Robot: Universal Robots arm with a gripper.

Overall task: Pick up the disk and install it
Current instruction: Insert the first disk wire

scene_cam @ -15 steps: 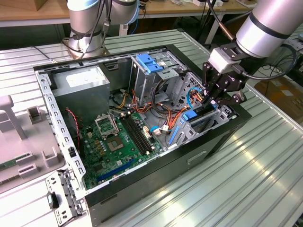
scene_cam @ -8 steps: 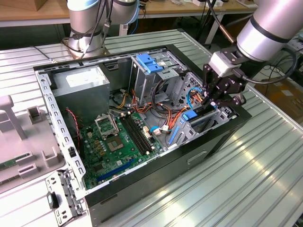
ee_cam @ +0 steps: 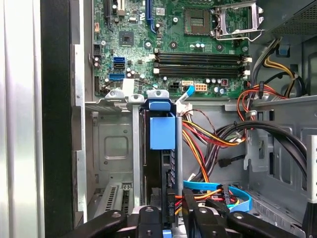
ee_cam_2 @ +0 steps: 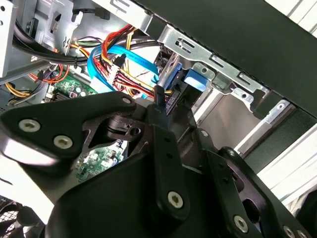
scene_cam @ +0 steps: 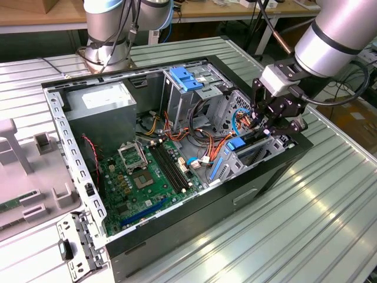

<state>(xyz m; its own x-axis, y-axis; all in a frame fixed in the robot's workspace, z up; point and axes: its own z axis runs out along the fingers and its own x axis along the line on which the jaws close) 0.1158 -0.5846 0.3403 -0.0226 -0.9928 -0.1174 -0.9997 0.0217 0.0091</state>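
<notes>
Pincer closed on the disk, which stands edgewise in its bay; no readable label shows.

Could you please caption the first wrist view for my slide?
Gripper poised over the disk standing on edge in its bay beside the motherboard.

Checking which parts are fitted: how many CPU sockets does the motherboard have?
1: the CPU socket sits beside the memory slots on the motherboard, its metal latch frame around it. Cables may hide other parts.

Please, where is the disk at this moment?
In the exterior view the disk stands on edge in the drive bay at the case's right end, under the hand; the first wrist view shows its blue rail beside the orange cables.
</notes>
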